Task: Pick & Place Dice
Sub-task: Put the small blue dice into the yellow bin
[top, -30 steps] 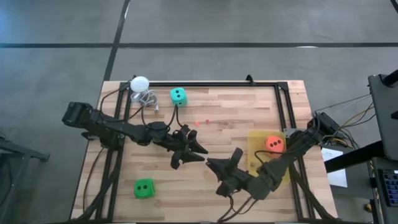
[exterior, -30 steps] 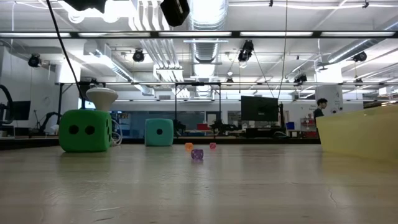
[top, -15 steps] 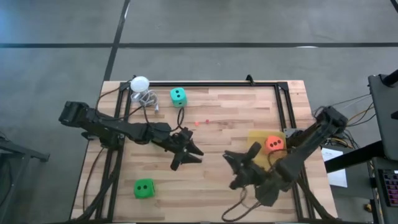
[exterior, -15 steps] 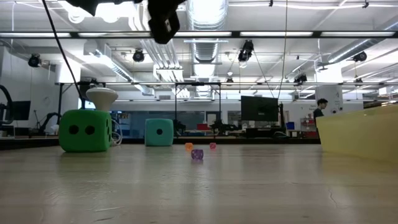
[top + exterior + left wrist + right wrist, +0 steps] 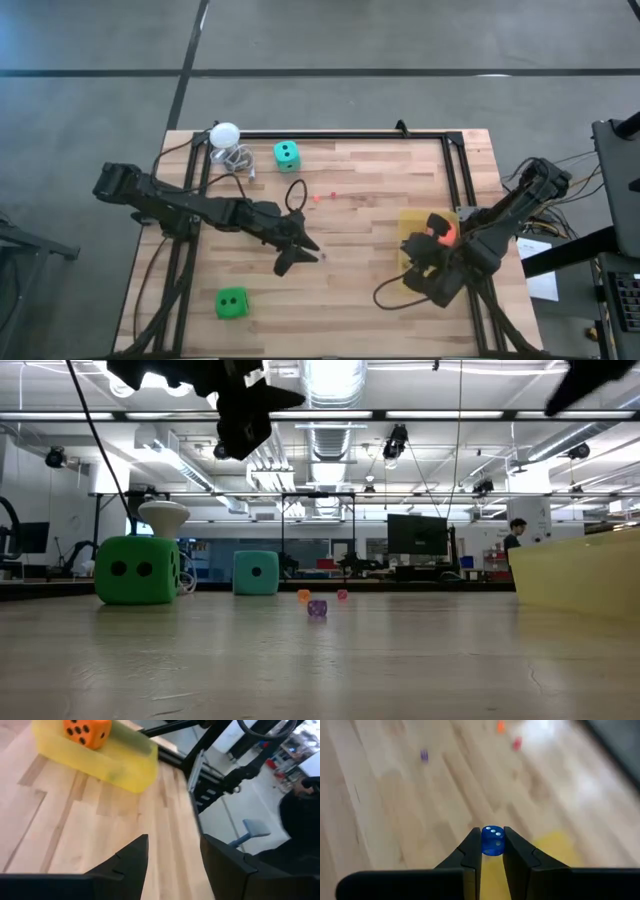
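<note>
My right gripper [image 5: 492, 851] is shut on a small blue see-through die [image 5: 492, 840] and hangs over the yellow tray [image 5: 415, 222] at the table's right. The orange-red die [image 5: 443, 232] lies in that tray. My left gripper [image 5: 300, 250] is open above the table's middle and holds nothing; its fingers [image 5: 131, 855] stand about half open. A green die [image 5: 231, 302] rests near the near-left corner and a teal die [image 5: 287, 153] near the far edge. A second green die does not show. My right gripper pinches the small blue die by two opposite faces [image 5: 483, 841], between the free ends of its two fingers [image 5: 471, 851]. A face with three pips points toward the wrist camera. The die is lifted clear, above the table and the yellow tray's edge [image 5: 555, 845].
A white ball [image 5: 225, 133] with a coiled cable sits at the far-left corner. Tiny orange [image 5: 500, 726], red [image 5: 517, 743] and purple [image 5: 424, 755] dice lie on the bare wood near the middle. A black frame [image 5: 455, 170] borders the table's far and right sides.
My right gripper has travelled from the table's near middle toward its right edge and now hangs over the yellow tray. My left gripper has come down a little over the table's middle. The large dice have stayed where they were.
</note>
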Robot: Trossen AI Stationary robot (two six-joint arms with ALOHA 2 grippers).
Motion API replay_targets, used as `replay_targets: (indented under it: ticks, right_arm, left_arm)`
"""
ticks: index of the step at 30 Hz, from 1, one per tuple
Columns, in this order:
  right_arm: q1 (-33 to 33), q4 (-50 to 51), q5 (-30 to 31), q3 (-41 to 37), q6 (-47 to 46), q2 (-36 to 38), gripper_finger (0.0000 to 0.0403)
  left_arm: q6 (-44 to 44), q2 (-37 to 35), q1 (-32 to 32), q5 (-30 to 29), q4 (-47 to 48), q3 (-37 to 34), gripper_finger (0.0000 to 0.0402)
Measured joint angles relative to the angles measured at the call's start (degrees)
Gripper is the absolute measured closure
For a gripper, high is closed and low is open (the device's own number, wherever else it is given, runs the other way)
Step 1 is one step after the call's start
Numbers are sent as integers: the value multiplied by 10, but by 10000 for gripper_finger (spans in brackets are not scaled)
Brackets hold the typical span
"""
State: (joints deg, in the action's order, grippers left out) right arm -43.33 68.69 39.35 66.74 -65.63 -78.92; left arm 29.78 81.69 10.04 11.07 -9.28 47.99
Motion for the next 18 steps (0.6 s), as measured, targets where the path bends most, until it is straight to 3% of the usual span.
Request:
replay_targets:
  ticks: [10, 18]
  right_arm:
    - [0, -34, -155, -154, -112, 84, 360]
    - [1, -160, -205, -274, -139, 163, 360]
  left_arm:
    - [-33, 0, 0, -25, 45, 0, 229]
    - [-62, 36, 0, -47, 67, 5, 229]
